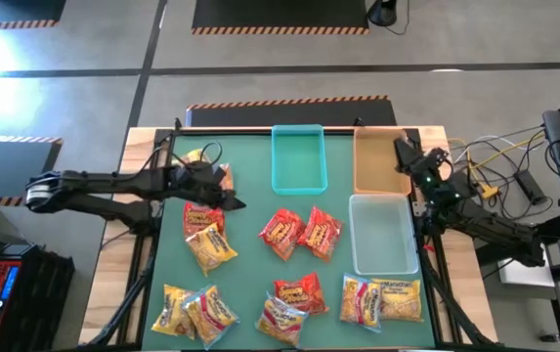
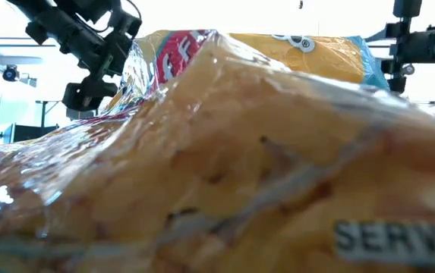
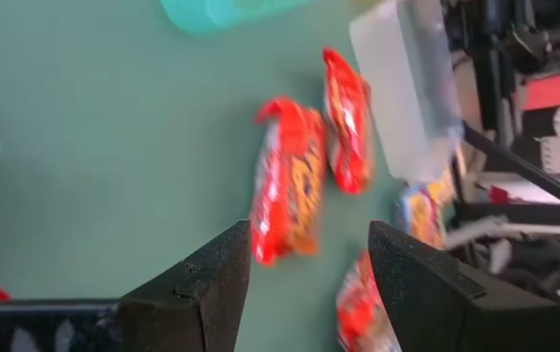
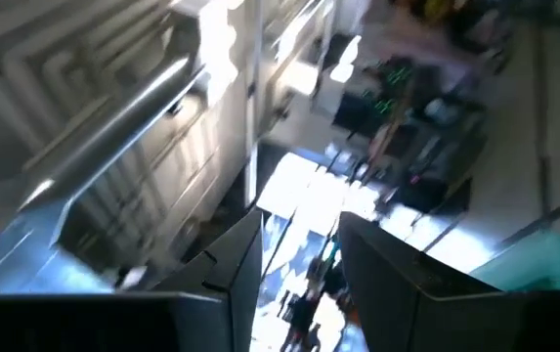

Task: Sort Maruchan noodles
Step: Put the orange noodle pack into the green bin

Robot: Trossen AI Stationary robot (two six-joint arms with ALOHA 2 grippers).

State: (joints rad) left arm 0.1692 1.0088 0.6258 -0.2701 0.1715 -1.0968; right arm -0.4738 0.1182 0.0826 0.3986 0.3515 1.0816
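Maruchan noodles packets lie flat on the green mat (image 1: 250, 264): two red ones (image 1: 281, 233) (image 1: 320, 233) at the middle, another red one (image 1: 299, 291) nearer, yellow-orange ones (image 1: 211, 246) (image 1: 193, 313) at the left, and yellow-white ones (image 1: 382, 298) at the near right. My left gripper (image 1: 231, 196) hangs open and empty above the mat's left part, just beyond an orange packet (image 1: 204, 217). Its wrist view looks past its fingers (image 3: 201, 293) at the red packets (image 3: 287, 181). My right gripper (image 1: 402, 152) stands open and empty over the tan tray, pointing up into the room (image 4: 299, 284).
A teal tray (image 1: 299, 158) stands at the far middle, a tan tray (image 1: 377, 161) at the far right, and a clear tray (image 1: 385, 233) in front of the tan one. One yellow packet (image 2: 240, 167) lies right before the low camera and fills its view. Cables lie off the table's right side (image 1: 495, 166).
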